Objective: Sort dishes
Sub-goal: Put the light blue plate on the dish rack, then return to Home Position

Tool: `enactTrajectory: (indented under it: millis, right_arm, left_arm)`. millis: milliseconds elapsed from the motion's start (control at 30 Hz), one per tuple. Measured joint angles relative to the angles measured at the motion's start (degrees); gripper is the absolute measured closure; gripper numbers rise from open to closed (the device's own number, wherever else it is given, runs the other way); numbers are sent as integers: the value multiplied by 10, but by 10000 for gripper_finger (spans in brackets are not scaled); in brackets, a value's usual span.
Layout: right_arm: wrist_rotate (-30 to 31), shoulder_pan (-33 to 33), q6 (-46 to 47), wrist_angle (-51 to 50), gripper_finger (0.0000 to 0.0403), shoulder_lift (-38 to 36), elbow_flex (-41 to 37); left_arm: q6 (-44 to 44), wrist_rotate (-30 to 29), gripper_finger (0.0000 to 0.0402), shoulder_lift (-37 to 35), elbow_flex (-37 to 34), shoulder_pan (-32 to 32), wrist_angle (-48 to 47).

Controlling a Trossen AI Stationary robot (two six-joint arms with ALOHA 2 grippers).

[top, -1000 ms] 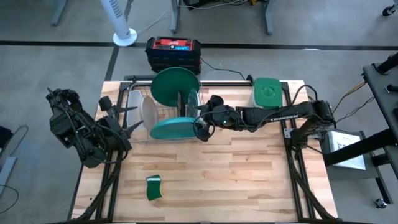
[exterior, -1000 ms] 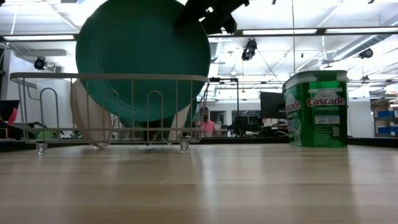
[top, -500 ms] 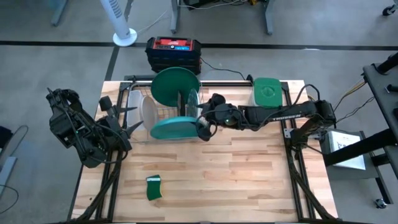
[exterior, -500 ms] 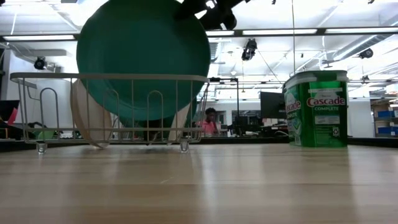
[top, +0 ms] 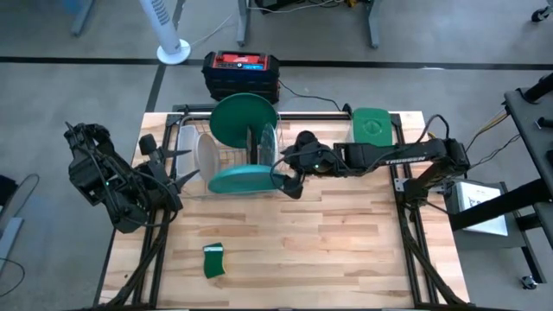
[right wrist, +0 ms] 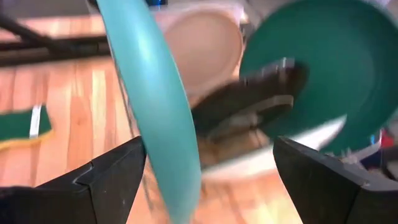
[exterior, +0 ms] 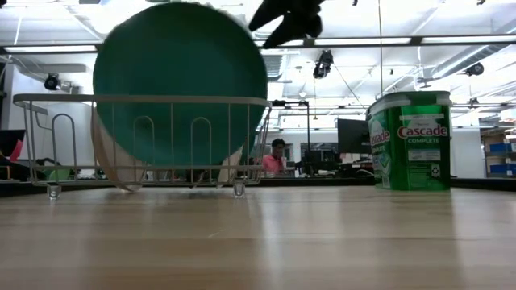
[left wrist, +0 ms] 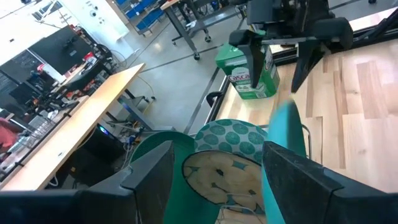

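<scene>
We see the right gripper [top: 290, 180] with its fingers spread wide and holding nothing, the teal plate [top: 240, 179] just beside its tips, leaning in the near side of the dish rack [exterior: 145, 101]. Beyond it stand the dark green plate [top: 244, 120] and whitish plate [top: 207, 157]. We judge that any sideways brush while backing out could tip the teal plate out onto the table [top: 346, 242]; the left gripper [top: 164, 177] waits open, well apart.

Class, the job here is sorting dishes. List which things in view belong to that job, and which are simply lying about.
Belong to the job:
teal plate
dark green plate
whitish plate
patterned plate
wire dish rack
right gripper, open beside the teal plate

Lying about:
Cascade detergent tub
green sponge
</scene>
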Motion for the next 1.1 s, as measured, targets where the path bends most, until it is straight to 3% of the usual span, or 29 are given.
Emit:
enactTrajectory:
  millis: [167, 800, 967, 1100]
  right_arm:
    - [6, 0, 46, -48, 62, -17, 1]
    - [6, 0, 45, -45, 62, -17, 1]
    - [7, 3, -27, -38, 62, -17, 1]
    - [5, 16, -124, 59, 62, -17, -21]
  left_arm:
    - [0, 0, 169, 0, 0, 0, 0]
    - [-2, 14, 169, 1, 0, 0, -2]
    - [-12, 27, 169, 1, -10, 0, 6]
    - [21, -19, 169, 1, -67, 0, 88]
